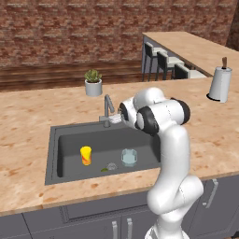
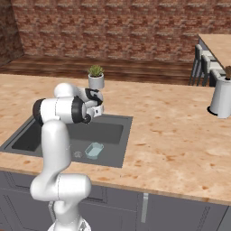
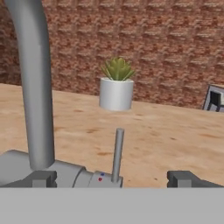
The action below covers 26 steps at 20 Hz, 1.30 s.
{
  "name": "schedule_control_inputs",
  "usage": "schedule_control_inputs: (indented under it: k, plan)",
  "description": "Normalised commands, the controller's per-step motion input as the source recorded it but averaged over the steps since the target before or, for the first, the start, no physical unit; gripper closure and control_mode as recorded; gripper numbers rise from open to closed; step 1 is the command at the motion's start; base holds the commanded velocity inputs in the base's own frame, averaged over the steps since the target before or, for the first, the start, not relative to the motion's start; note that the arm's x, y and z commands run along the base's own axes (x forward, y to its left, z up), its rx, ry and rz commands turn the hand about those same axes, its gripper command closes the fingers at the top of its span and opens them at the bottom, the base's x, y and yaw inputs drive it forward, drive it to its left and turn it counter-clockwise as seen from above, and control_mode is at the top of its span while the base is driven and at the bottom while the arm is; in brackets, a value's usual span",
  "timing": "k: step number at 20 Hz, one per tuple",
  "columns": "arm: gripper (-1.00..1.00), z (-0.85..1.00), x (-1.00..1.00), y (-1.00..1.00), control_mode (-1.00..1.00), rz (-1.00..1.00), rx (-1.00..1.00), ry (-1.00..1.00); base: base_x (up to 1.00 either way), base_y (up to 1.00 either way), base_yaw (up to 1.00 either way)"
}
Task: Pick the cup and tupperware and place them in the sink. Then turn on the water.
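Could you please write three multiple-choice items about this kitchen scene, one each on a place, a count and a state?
1. Where is the small yellow tapered cup?
A. beside the potted plant
B. in the dark grey rectangular sink
C. on a stool

2. How many task items lie in the sink?
A. none
B. one
C. two

3. The end effector is:
A. open at the grey metal faucet
B. shut on the cup
C. holding the plant

Answers: 1 B, it stands in the basin. 2 C, cup plus pale blue translucent tupperware. 3 A, fingertips stand apart around the lever.

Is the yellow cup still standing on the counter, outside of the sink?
No, the left base view shows the cup standing upright inside the sink, left of the tupperware.
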Motion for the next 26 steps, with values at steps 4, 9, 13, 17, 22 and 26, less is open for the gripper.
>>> schedule_control_inputs:
  k: [4, 9, 13, 17, 22, 26]
  plan:
    - [-1.00, 0.00, 0.09, 0.00, -1.00, 0.01, 0.02, 0.00, 0.00, 0.00, 0.00]
    - [-1.00, 0.00, 0.08, 0.00, -1.00, 0.03, 0.03, 0.00, 0.00, 0.00, 0.00]
    - [-1.00, 0.00, 0.09, -0.07, -1.00, 0.03, 0.05, 0.00, 0.00, 0.00, 0.00]
    - [-1.00, 0.00, 0.04, -0.14, -1.00, 0.02, 0.07, 0.00, 0.00, 0.00, 0.00]
    - [-1.00, 0.00, 0.01, -0.10, -1.00, 0.01, 0.07, 0.00, 0.00, 0.00, 0.00]
    - [-1.00, 0.00, 0.02, 0.00, -1.00, 0.00, 0.02, 0.00, 0.00, 0.00, 0.00]
